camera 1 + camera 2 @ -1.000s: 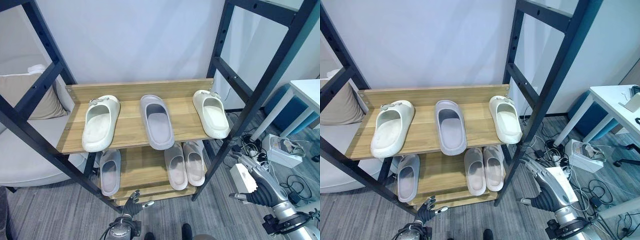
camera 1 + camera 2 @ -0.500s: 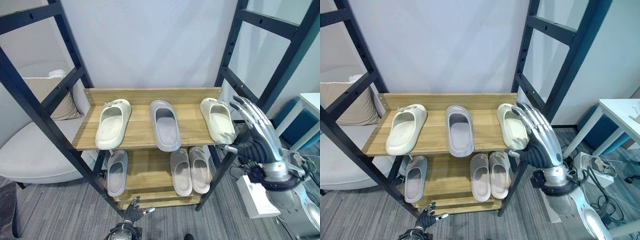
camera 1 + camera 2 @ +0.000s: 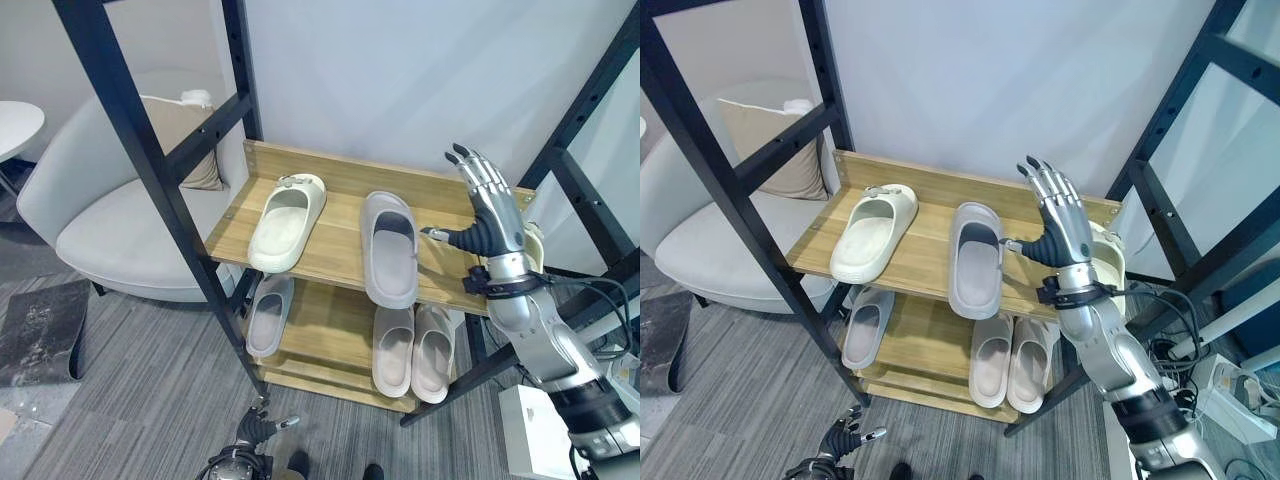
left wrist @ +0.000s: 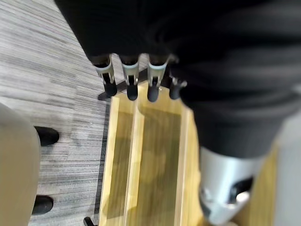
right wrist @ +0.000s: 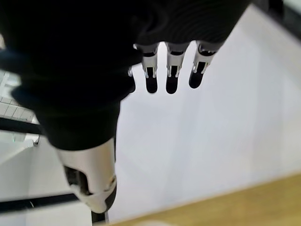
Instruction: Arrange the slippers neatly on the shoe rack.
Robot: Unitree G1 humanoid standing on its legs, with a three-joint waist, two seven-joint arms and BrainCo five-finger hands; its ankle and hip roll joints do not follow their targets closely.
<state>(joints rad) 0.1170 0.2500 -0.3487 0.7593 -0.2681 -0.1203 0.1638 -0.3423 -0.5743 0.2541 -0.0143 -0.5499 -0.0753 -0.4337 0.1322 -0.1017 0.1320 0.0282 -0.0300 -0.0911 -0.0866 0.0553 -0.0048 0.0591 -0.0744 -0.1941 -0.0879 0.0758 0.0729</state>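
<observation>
The right hand (image 3: 1057, 225) is raised above the right end of the shoe rack's top shelf (image 3: 335, 245), fingers straight and spread, thumb out toward the left, holding nothing. It hangs over the cream slipper on the right (image 3: 1107, 262), which it mostly hides from the head camera, but the thumb reaches toward the grey slipper in the middle, so this reads as a hand poised to grasp that one. The left hand (image 3: 258, 432) is low near the floor in front of the rack, fingers loosely extended and empty (its wrist view looks along them at the lower wooden boards).

On the top shelf the other cream slipper (image 3: 287, 221) lies at the left, heel toward the near edge, and a grey slipper (image 3: 389, 247) lies in the middle, between the two cream ones, so the cream pair is split. On the lower shelf a second grey slipper (image 3: 268, 314) sits alone at the left and a pale pair (image 3: 414, 347) sits together at the right.

The black uprights of a frame (image 3: 140, 130) cross in front of the rack on both sides and narrow any reach; the right one runs close by the raised arm. A grey armchair (image 3: 120, 225) with a beige cushion (image 3: 185, 140) stands to the left, well clear.
</observation>
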